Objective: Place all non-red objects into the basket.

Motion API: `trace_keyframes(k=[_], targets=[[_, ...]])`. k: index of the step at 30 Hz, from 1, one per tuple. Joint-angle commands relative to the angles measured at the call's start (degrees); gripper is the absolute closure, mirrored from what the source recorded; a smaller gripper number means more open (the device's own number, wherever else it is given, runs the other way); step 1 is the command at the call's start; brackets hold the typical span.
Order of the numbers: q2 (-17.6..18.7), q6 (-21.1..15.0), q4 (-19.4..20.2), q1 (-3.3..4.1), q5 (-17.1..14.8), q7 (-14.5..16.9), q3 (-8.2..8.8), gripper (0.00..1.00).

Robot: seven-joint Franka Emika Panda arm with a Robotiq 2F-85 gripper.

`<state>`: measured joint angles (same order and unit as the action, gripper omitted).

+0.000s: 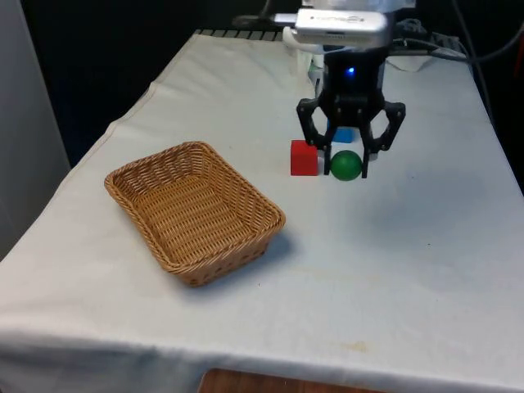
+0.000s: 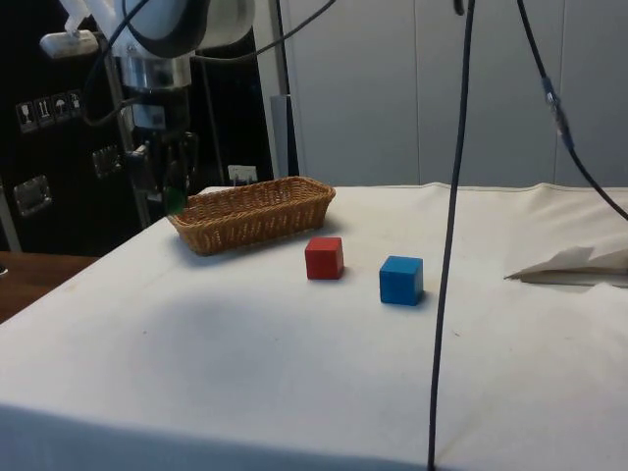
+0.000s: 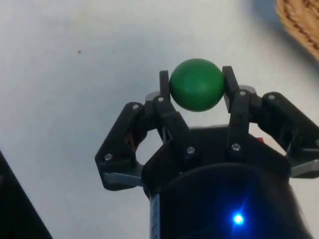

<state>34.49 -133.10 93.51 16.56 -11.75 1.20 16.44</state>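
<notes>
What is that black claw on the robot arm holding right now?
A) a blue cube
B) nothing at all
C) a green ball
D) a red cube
C: the wrist view shows the green ball clamped between the jaws of the gripper, while the red cube and blue cube sit on the table, outside the basket.

A green ball (image 3: 196, 84) is clasped by black fingers (image 3: 164, 92). A red cube (image 2: 324, 258), a blue cube (image 2: 401, 280) and a tan woven basket (image 1: 193, 210) are seen on white cloth (image 1: 393, 278).
</notes>
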Motion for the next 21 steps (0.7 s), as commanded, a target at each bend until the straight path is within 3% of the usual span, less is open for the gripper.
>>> trace_keyframes(k=[1,7,8,9,16,17,18,21], targets=[[0.5,0.9,-1.0,-0.74,-0.9,1.0,-0.11,1.0],[1.8,1.3,-2.7,-1.32,-2.9,3.3,1.09,1.0],[1.5,0.5,-2.1,-0.57,-2.4,2.7,1.55,1.0],[2.0,1.3,-2.9,-1.43,-3.4,3.8,1.32,1.0],[3.2,1.3,-3.8,-2.12,-7.1,7.9,3.38,1.0],[3.0,0.6,-3.4,-1.49,-6.8,7.5,3.84,1.0],[3.3,1.3,-3.9,-2.12,-7.5,8.3,3.61,1.0],[3.6,1.2,-4.0,-2.41,-8.4,9.6,4.3,1.0]])
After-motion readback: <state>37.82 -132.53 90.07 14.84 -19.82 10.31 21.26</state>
